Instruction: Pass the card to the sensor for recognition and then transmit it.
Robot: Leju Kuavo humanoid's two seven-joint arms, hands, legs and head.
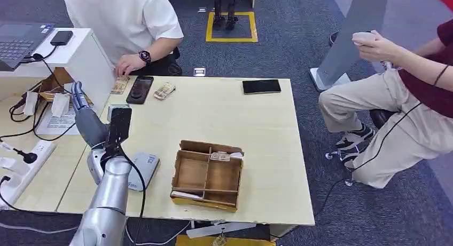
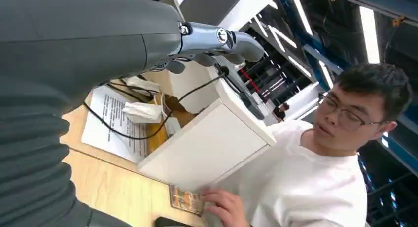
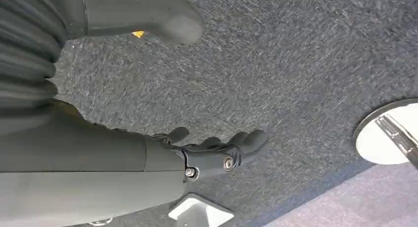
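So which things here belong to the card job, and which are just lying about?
Job: left hand, grey sensor pad, card in wooden box.
Lying about: black phone, laptop, power strip.

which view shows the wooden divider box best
The head view: the wooden box sits whole on the table, its compartments open to the camera, right of the left hand. The left wrist view looks towards the white cabinet and a person; the right wrist view looks at carpet.
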